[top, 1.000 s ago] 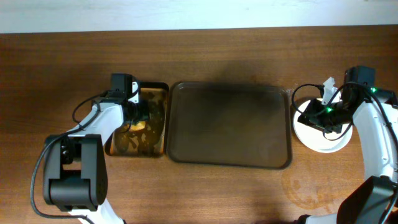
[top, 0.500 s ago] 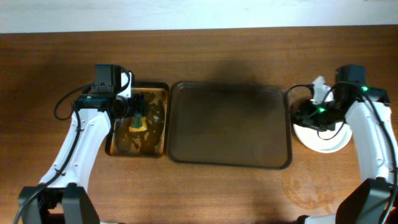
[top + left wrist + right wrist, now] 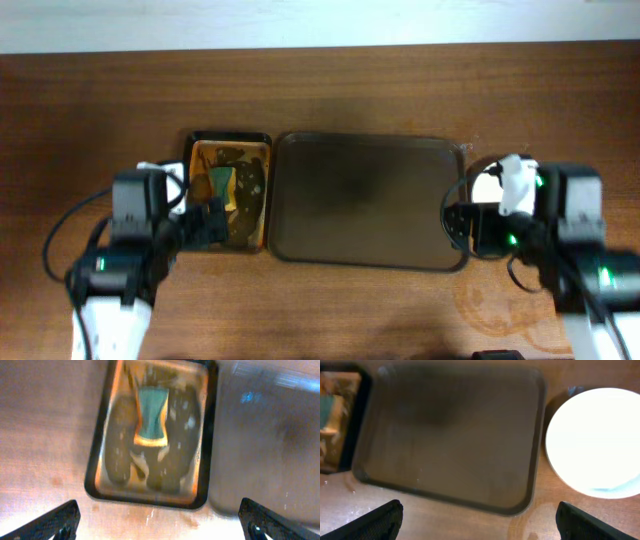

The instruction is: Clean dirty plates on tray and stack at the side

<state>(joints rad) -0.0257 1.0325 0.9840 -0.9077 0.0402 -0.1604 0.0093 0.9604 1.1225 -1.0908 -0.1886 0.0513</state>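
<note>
Overhead, one large brown tray (image 3: 370,200) lies with its long axis running left to right across the tabletop (image 3: 320,90). Just beside its right short end, on the wood, sit the plates (image 3: 600,440). One round white face shows on top with a pale mint edge beneath, and the count in the pile cannot be told. One smaller black-rimmed tray (image 3: 150,501) lies just beside the big tray's left end, long axis front to back. One green-yellow sponge (image 3: 152,417) lies lengthwise in it. The left gripper (image 3: 160,522) hangs over the small tray's near end and the right gripper (image 3: 480,520) near the big tray's right end. Both pairs of jaws stand wide apart, holding nothing.
</note>
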